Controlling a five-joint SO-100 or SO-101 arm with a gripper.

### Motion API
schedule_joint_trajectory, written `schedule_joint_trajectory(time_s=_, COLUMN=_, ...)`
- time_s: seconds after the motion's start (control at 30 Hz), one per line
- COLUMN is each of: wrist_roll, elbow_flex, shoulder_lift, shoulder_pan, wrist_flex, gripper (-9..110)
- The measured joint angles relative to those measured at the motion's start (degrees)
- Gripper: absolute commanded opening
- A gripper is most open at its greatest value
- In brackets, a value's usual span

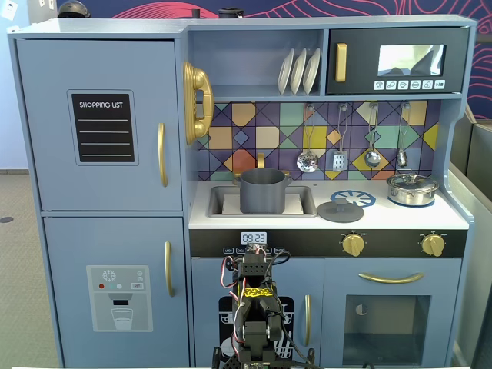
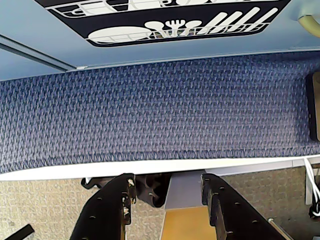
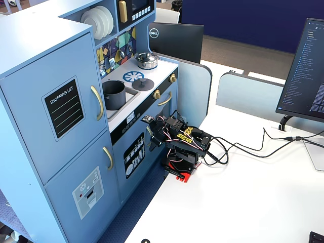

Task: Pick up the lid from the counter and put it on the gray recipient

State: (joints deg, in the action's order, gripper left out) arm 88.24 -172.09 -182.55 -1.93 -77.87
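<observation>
Lid first: the flat round matte dark-gray lid with its small knob (image 1: 340, 210) (image 3: 143, 84) lies on the toy kitchen counter, just beside the blue-and-white burner mark (image 1: 353, 198), with the matte dark-gray cylindrical pot (image 1: 262, 191) (image 3: 113, 94) standing in the sink to its left in a fixed view. The black two-finger claw (image 2: 167, 187) sits folded low in front of the cabinet, well below and well apart from the lid, its fingers (image 2: 122, 192) spread and gripping nothing in the wrist view. A shiny silver pot (image 1: 412, 188) stands on the right burner. Writing: "SHOPPING LIST" on the black chalkboard panel (image 1: 106, 127), "09:23" on the clock display (image 1: 254, 238), "DELL" on the black monitor back (image 3: 177, 41).
</observation>
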Motion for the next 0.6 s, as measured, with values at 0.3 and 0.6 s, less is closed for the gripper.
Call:
schedule_joint_trajectory(time_s=0.3, wrist_roll=-1.05, elbow_flex=0.00, shoulder_lift=0.00, shoulder_pan=1.32, wrist_flex=0.09, gripper=0)
schedule_joint_trajectory(time_s=0.6, wrist_roll=-1.05, elbow_flex=6.77, shoulder_lift=4.48, shoulder_pan=4.13, wrist_flex=-1.05, gripper=0)
